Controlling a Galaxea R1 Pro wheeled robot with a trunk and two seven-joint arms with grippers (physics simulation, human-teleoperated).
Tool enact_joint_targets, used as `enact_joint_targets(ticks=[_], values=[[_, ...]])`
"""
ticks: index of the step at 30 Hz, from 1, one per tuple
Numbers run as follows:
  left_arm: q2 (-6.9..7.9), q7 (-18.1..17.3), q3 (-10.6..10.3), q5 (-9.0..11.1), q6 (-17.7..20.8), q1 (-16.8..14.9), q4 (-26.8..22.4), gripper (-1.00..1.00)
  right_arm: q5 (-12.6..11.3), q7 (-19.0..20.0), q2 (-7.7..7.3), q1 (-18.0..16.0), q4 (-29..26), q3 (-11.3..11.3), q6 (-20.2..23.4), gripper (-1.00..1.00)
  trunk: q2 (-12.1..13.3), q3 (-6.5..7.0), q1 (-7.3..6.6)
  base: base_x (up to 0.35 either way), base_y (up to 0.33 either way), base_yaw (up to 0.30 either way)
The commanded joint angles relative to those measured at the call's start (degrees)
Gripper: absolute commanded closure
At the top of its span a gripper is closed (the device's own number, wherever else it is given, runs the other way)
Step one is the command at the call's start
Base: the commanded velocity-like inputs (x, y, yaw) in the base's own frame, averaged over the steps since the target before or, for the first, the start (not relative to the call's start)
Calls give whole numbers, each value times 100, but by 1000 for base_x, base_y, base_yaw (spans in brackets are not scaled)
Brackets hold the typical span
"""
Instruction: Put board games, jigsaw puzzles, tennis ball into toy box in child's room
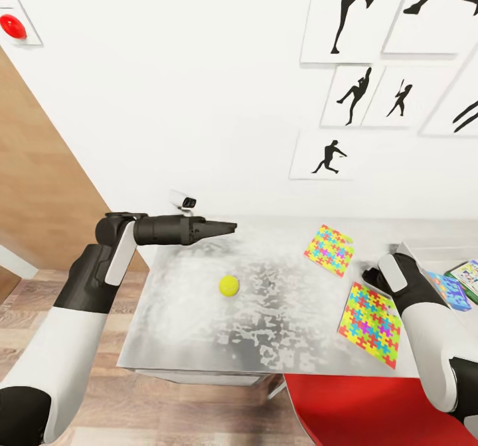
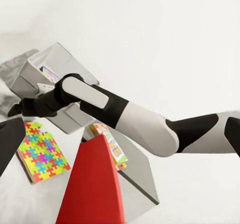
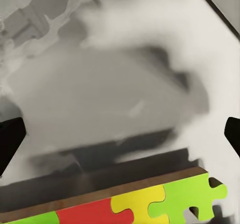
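The tennis ball (image 1: 228, 285) lies on the mottled table (image 1: 199, 326), left of centre. My left gripper (image 1: 229, 228) hovers above and behind it, pointing right; its dark fingertip (image 2: 7, 139) sits at the frame edge, so the jaws look open. Two jigsaw puzzles lie flat to the right, one farther back (image 1: 328, 250) and one near the front edge (image 1: 370, 315). My right gripper (image 1: 372, 277) is low between them, open over bare table beside the near puzzle's edge (image 3: 165, 201). The toy box (image 1: 431, 255) at the far right holds a blue board game (image 1: 448, 290) and a green-edged one (image 1: 468, 275).
A red chair (image 1: 372, 406) stands against the table's front edge, below the near puzzle. The white wall behind carries black player silhouettes (image 1: 332, 157). A wooden door (image 1: 40, 180) and plank floor are at the left. A colourful printed box (image 2: 111, 145) shows beside the chair back.
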Motion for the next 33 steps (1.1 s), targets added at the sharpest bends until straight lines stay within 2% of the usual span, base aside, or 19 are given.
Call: enact_joint_targets(ticks=[1,13,21,22,23,25,26,29,33], values=[[6,-4,-18,15,41,-6,-27,-100,-23,-40,-5,0,172,-3,11,-100,-6,-17,6,0,0,0],[29,-2,-53,5,36,-6,-79,-100,-23,-34,-11,0,180,-13,4,-100,-6,-107,6,-15,-5,0],[31,-2,-58,-3,35,-6,-80,-100,-16,-32,-10,8,180,-10,2,-100,-6,-116,6,-74,-25,0],[64,-2,-34,-36,41,-3,-80,-100,-42,6,-10,10,-184,-41,-54,-100,-6,-116,6,0,0,0],[53,-2,-18,-61,41,-5,-75,-100,-58,26,24,18,-166,-69,-86,-100,-6,-116,6,0,0,0],[53,-2,-18,-61,41,-5,-75,-100,146,53,45,18,-197,-127,-76,-100,-6,-116,6,0,0,0],[45,-2,-13,-60,41,-5,-74,-100,149,69,64,21,-188,-155,-78,-100,-6,-116,6,0,0,0],[52,-2,-11,-87,41,-6,-72,-100,360,131,85,71,-242,-164,-29,-100,-6,-116,6,0,0,0],[61,-2,-3,-117,41,-6,-71,-100,405,188,76,121,-338,-144,-6,-100,-6,-116,6,0,0,0]])
